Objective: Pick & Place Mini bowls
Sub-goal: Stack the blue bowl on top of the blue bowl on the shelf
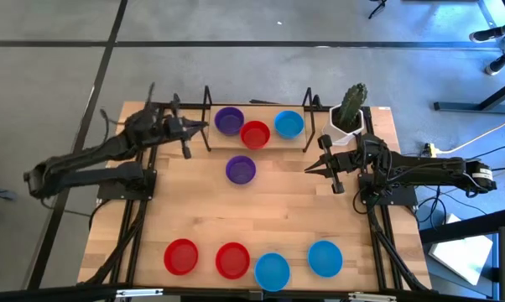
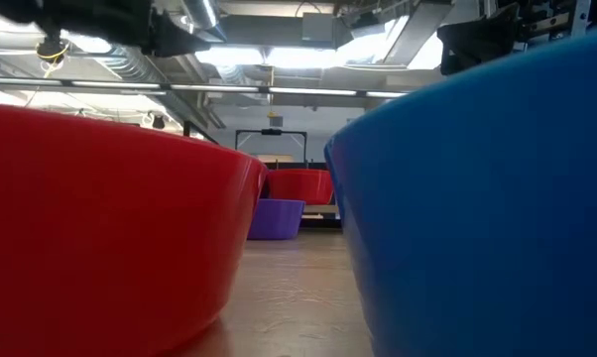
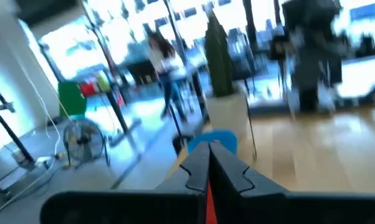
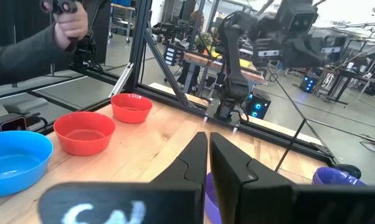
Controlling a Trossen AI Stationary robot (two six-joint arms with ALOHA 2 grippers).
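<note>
Three mini bowls stand in a row at the table's far edge: purple (image 1: 229, 120), red (image 1: 255, 133) and light blue (image 1: 288, 124). Another purple bowl (image 1: 241, 169) sits alone at mid-table. Along the near edge rest two red bowls (image 1: 181, 256) (image 1: 232, 259) and two blue ones (image 1: 272, 270) (image 1: 325, 257). My left gripper (image 1: 204, 126) hovers level at the far left, just left of the far purple bowl, shut and holding nothing (image 3: 207, 155). My right gripper (image 1: 307, 170) hangs level at the right, pointing at the middle purple bowl, shut and holding nothing (image 4: 207, 140).
A white pot with a green cactus (image 1: 351, 113) stands at the far right corner. Thin black frame rods (image 1: 207, 117) rise along the far edge. A person's hand (image 4: 69, 22) shows beyond the table's near side. Bare wood lies between the middle bowl and the near row.
</note>
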